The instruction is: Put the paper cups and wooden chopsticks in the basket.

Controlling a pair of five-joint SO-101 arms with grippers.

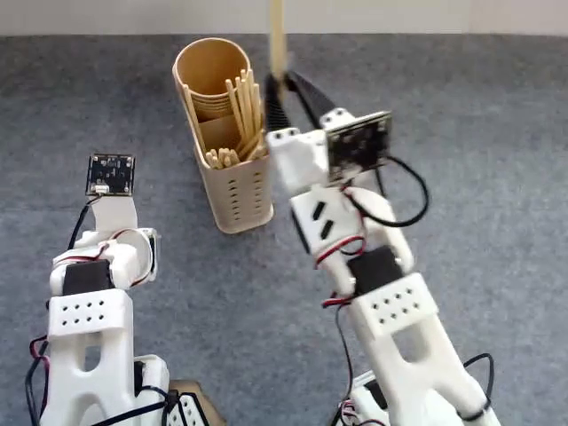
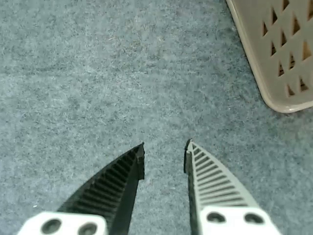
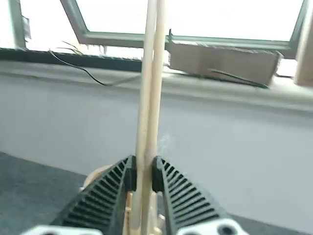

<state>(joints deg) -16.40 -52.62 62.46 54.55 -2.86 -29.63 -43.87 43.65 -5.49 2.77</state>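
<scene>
Nearly finished (cups (image 1: 206, 78), most chopsticks (image 1: 247, 111) already in basket (image 1: 238, 195)); gripping a final pair (image 3: 150, 88) upright in right fingers (image 3: 102, 198), left fingers (image 2: 215, 181) apart, empty.

2 chopsticks (image 3: 151, 73) pass beyond the right gripper (image 3: 143, 171), cut by the frame edge. The basket (image 2: 274, 58), ahead of the left gripper (image 2: 165, 149), likewise cropped.

Left gripper (image 2: 165, 146) hangs low, fingers parted; right gripper (image 3: 143, 166) raised, fingers clamped on chopsticks (image 3: 152, 73).
</scene>
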